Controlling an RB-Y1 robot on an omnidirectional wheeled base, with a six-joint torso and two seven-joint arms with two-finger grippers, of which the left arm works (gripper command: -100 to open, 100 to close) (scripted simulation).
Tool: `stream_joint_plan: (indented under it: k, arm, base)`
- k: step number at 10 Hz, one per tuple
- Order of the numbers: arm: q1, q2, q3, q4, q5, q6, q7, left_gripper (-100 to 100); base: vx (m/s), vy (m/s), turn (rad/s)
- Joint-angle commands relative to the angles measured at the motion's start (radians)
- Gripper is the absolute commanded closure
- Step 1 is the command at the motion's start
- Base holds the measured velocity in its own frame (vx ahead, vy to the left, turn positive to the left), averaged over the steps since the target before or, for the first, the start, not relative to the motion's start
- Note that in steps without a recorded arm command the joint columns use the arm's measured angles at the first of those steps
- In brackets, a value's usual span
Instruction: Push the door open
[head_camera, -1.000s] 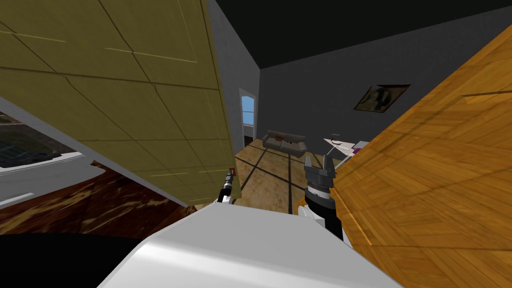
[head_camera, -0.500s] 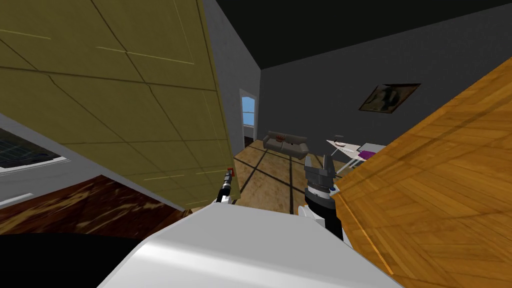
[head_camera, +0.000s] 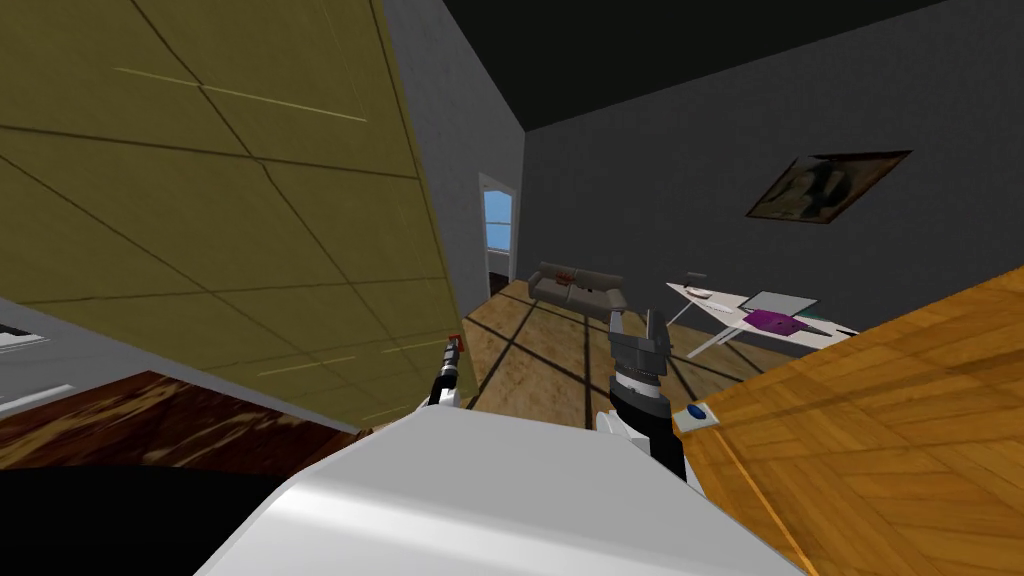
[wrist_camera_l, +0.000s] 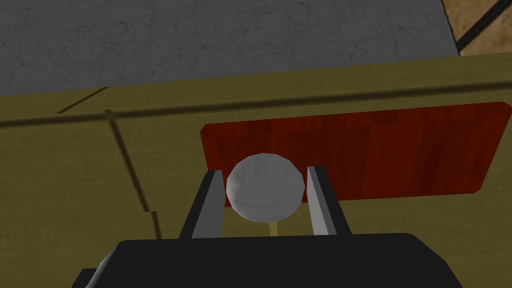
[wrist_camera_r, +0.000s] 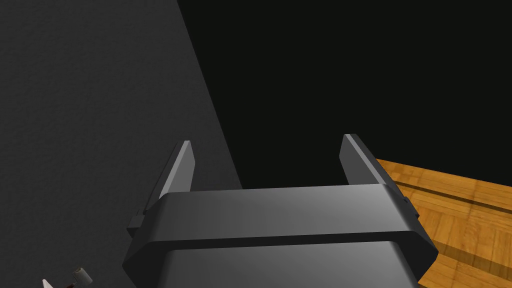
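An olive-yellow panelled door (head_camera: 250, 230) fills the left of the head view, its free edge toward the room beyond. My left gripper (head_camera: 456, 348) is at that edge. In the left wrist view the door (wrist_camera_l: 75, 165) carries a dark red plate (wrist_camera_l: 400, 150) with a round grey knob (wrist_camera_l: 265, 186). My left gripper (wrist_camera_l: 265, 171) is shut on the knob, one finger pressing each side. My right gripper (head_camera: 633, 322) is held up in front of the chest, beside an orange wooden panel (head_camera: 880, 420). It stands open with nothing between its fingers (wrist_camera_r: 181, 165).
The orange panel has a small blue knob (head_camera: 696, 411) on a white plate near its edge. Between the door and the panel a tiled floor (head_camera: 540, 350) leads to a grey sofa (head_camera: 580, 288), a white table (head_camera: 760, 318) and a lit doorway (head_camera: 496, 235).
The orange panel has swung off to the right, uncovering the white table and more floor. The olive door's edge has drifted left. My left gripper has stayed on the knob.
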Motion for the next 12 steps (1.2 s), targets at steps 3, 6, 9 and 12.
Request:
stream_joint_plan:
  k: [3,6,9,12]
  arm:
    - [-0.005,0.003,0.04,0.005,0.024,-0.006,-0.008,100]
    - [0.0,0.007,0.057,0.001,0.036,-0.002,-0.015,100]
    - [0.002,0.014,0.084,0.002,0.055,-0.006,-0.026,100]
    - [0.006,0.019,0.121,0.003,0.08,-0.01,-0.041,100]
  base:
    - [0.201,-0.031,0.055]
    - [0.139,-0.013,0.037]
    - [0.207,-0.014,0.044]
    - [0.232,0.009,0.049]
